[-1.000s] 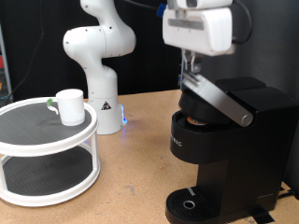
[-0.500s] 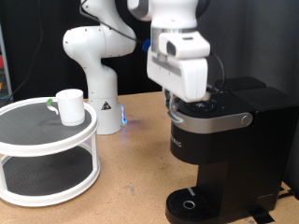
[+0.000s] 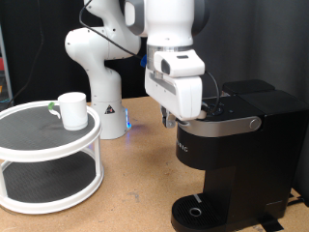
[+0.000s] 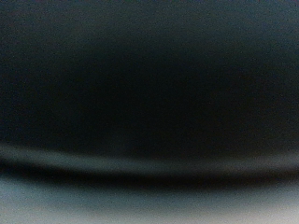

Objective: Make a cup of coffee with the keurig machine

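The keurig machine (image 3: 232, 159) stands at the exterior view's right with its lid down and its silver-grey handle (image 3: 235, 124) lying level across the front. My gripper (image 3: 171, 120) hangs at the machine's upper left corner, close against the lid's edge, its fingertips mostly hidden behind the white hand. Nothing shows between the fingers. The cup (image 3: 70, 108), a white mug, sits on the top tier of a round rack at the exterior view's left, well away from the gripper. The round drip tray (image 3: 197, 211) is bare. The wrist view is dark blur only.
The white two-tier round rack (image 3: 48, 145) fills the exterior view's lower left. The arm's white base (image 3: 104, 87) stands behind it on the wooden table (image 3: 135, 184). A black backdrop closes the rear.
One second ago the machine's lid stood open with the handle raised. The gripper came down with it, the lid is shut now, and the hand has shifted left and lower.
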Controlling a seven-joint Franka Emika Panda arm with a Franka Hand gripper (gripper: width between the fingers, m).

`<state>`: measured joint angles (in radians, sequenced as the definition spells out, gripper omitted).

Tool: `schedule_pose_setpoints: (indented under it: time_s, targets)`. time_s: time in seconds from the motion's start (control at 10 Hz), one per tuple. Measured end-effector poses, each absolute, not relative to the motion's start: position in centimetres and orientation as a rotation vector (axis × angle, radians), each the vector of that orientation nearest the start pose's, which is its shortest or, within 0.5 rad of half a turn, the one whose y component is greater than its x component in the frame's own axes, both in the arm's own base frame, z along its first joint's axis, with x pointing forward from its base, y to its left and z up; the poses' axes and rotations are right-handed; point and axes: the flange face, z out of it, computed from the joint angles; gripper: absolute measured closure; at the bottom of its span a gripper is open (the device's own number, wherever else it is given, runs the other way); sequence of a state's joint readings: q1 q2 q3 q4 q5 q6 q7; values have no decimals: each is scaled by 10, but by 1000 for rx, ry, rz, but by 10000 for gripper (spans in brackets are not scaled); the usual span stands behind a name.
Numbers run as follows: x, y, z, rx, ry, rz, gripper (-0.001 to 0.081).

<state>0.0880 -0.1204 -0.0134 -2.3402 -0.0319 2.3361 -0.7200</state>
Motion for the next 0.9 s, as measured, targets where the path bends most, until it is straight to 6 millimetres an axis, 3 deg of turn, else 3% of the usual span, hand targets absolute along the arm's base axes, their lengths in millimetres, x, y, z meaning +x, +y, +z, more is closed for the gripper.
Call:
schedule_pose_setpoints:
  time_s: [0.4,0.9]
  targets:
    - [498,35,385,-2901,-1238,-192,802]
    - [504,23,418,-2823,-1174,-283,802]
